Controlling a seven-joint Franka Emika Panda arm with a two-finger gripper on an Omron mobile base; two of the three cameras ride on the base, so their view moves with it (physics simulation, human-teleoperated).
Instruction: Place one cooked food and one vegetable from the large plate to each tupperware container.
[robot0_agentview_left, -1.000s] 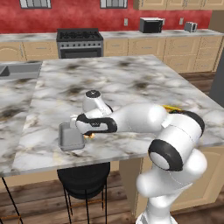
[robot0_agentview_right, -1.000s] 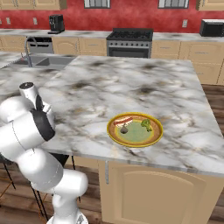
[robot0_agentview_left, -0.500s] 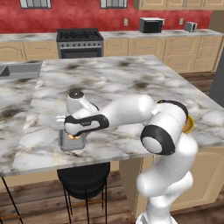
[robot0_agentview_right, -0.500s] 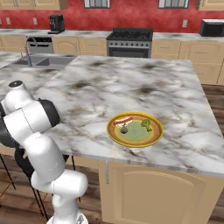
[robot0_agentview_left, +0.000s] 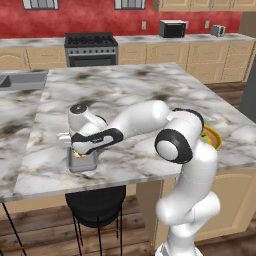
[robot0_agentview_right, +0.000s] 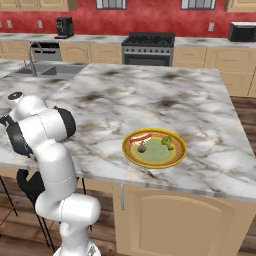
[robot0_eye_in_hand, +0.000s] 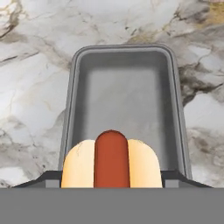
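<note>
A hot dog (robot0_eye_in_hand: 111, 164), a red sausage in a pale bun, sits between my gripper's (robot0_eye_in_hand: 111, 178) two dark fingertips, which are shut on it. It hangs just above the near end of a grey rectangular tupperware container (robot0_eye_in_hand: 75, 87) with nothing else in it. In the left base view my gripper (robot0_agentview_left: 80, 151) hovers over that container (robot0_agentview_left: 81, 164) near the counter's front left edge. The large plate (robot0_agentview_right: 131, 157), yellow-rimmed, lies far to the right and holds a strip of cooked food (robot0_agentview_right: 140, 138), a small dark piece (robot0_agentview_right: 142, 147) and broccoli (robot0_agentview_right: 167, 142).
The marble island's front edge (robot0_agentview_left: 100, 180) runs just below the container, with a black stool (robot0_agentview_left: 97, 205) under it. A sink (robot0_agentview_right: 47, 71) is at the far left and a stove (robot0_agentview_left: 91, 47) stands against the back wall.
My arm has shifted only slightly with the hot dog and holds it over the grey container. The plate has not moved.
</note>
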